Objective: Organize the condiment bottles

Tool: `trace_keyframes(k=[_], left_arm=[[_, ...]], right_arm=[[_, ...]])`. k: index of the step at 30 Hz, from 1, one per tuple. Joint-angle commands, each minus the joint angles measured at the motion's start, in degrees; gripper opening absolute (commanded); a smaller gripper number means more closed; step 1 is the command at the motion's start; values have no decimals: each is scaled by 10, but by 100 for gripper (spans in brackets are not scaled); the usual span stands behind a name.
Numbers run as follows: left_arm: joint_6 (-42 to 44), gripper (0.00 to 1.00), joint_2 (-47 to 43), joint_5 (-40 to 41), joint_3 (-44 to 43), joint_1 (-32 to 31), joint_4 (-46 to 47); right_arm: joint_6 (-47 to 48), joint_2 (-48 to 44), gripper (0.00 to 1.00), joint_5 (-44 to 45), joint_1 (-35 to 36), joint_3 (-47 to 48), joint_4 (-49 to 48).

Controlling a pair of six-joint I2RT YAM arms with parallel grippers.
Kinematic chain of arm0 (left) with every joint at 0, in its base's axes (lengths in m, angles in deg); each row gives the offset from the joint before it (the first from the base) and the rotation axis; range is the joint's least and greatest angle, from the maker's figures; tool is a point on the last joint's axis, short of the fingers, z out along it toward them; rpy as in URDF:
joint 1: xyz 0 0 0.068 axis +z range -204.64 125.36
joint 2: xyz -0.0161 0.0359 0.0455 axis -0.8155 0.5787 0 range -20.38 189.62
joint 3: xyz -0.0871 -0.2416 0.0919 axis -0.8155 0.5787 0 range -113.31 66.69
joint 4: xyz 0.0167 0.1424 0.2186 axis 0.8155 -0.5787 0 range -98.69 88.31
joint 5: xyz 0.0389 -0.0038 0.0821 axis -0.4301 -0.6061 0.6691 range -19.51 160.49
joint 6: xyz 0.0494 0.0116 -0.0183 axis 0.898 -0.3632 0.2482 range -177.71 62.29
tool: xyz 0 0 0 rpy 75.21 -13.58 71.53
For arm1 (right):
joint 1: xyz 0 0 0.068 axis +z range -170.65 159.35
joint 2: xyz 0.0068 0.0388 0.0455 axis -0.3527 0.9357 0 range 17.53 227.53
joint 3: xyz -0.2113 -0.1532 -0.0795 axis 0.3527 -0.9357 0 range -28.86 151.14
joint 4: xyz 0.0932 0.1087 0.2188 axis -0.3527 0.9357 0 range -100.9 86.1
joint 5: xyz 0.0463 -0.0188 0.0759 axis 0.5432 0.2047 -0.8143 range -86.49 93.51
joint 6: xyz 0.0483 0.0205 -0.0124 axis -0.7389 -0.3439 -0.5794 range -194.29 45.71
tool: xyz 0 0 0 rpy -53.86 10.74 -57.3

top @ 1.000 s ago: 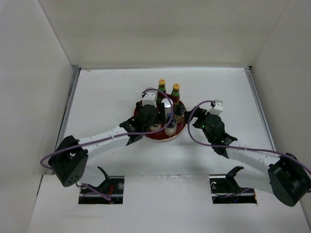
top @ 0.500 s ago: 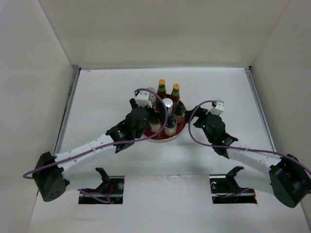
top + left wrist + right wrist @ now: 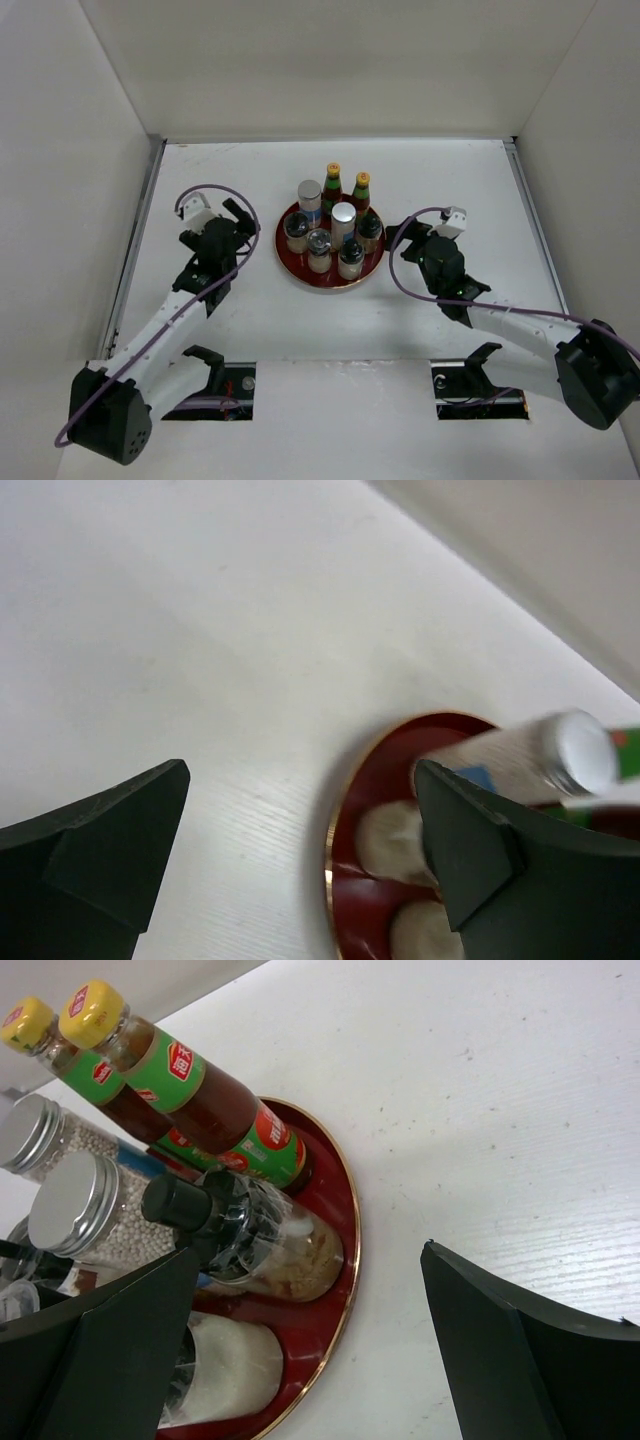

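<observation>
Several condiment bottles stand together on the round red tray (image 3: 284,250). Two dark sauce bottles (image 3: 332,186) with green necks and yellow caps are at its far side. Two silver-topped white cylinders (image 3: 309,196) and squat dark-lidded jars (image 3: 350,258) fill the rest. My left gripper (image 3: 247,231) is open and empty just left of the tray; its wrist view shows the tray rim (image 3: 335,830) and a silver-topped cylinder (image 3: 520,760). My right gripper (image 3: 408,246) is open and empty just right of the tray. Its wrist view shows the sauce bottles (image 3: 200,1090) and a dark-lidded jar (image 3: 260,1230).
The white table (image 3: 250,180) is boxed in by white walls on the left, back and right. Purple cables loop over both arms. Two black mounts sit at the table's near edge (image 3: 210,360).
My left arm has pulled back from over the tray to the tray's left side, uncovering the bottles. My right arm has hardly moved.
</observation>
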Motion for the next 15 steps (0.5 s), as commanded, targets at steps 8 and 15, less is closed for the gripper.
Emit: trace_keyframes(k=[8,15], left_arm=[[-86,100,83,-100,1,96,-32],[-82,100,104,-101,-8,84,-6]], right_arm=[[-49,-62,100,69,-27,-41,-24],[-46,-59,100,70,-32,-40,-26]])
